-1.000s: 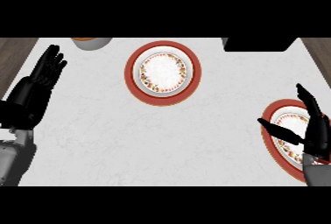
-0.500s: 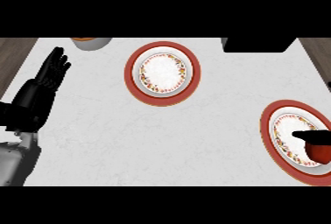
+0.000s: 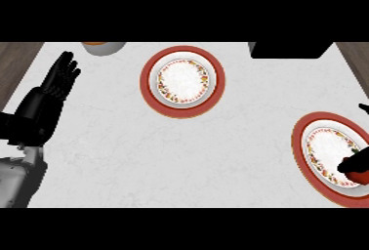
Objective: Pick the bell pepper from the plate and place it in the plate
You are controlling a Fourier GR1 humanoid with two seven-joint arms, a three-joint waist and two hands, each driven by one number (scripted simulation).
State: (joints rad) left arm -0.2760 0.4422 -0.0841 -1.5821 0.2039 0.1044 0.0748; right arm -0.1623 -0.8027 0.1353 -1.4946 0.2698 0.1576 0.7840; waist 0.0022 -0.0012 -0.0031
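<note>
Right hand (image 3: 355,165) mostly cut off at right edge, hides bell pepper (image 3: 362,177); grip unclear.

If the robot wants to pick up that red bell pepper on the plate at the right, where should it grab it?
Probably round its rounded body, coming from above and the right edge. The red bell pepper lies on the near part of the red-rimmed plate with open counter to its left and behind it, and the black right hand already covers most of it, so only a bit of its stem can be seen.

One plate (image 3: 182,80) sits mid-worktop toward the far edge; another plate (image 3: 306,156) lies at the right edge, nearer
</note>
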